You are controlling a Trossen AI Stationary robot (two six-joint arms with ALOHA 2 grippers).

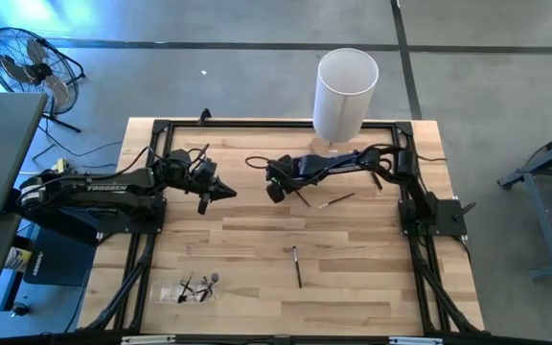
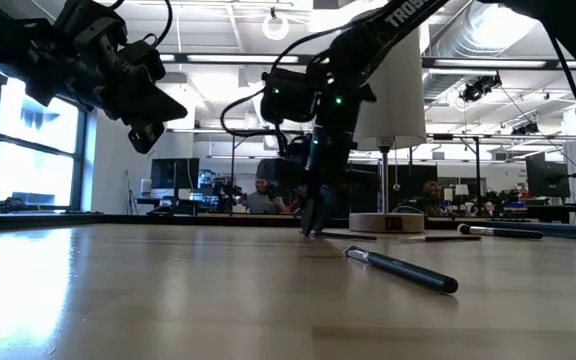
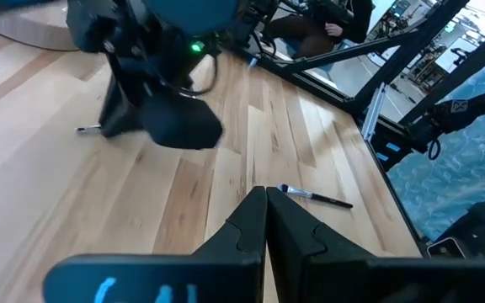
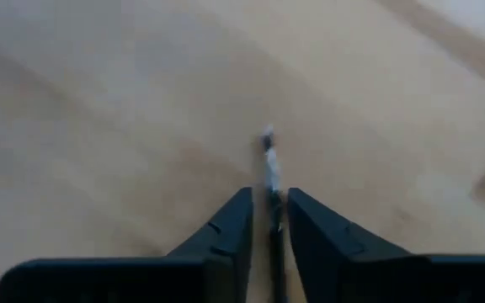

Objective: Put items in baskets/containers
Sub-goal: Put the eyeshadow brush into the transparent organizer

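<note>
My right gripper [image 1: 276, 189] points steeply down at the table's middle far part, opening around a thin dark brush [image 4: 269, 156] with a light tip. My left gripper [image 1: 228, 192] hangs raised just to its left, shut and holding nothing [image 3: 266, 202]. Three more brushes lie flat on the wood: one near the middle [image 1: 298, 266], two by the right gripper [image 1: 336, 200] [image 1: 301, 198]. The see-through container [image 1: 195, 287] lies at the near left with several brushes in it. My right gripper has the brush's shaft [image 4: 273, 202] between its two fingers, which come from above, slanting down. The brush runs along the fingers, not across them, and its light tip [image 4: 267, 135] sticks out past the fingertips. Whether it is clear of the table I cannot tell.
A tall white cylinder [image 1: 346, 91] stands at the far edge, right behind the right arm. A black frame [image 1: 161, 123] runs round the table's edges. Bare wood lies between the container and the middle brush. People sit in the room beyond the table.
</note>
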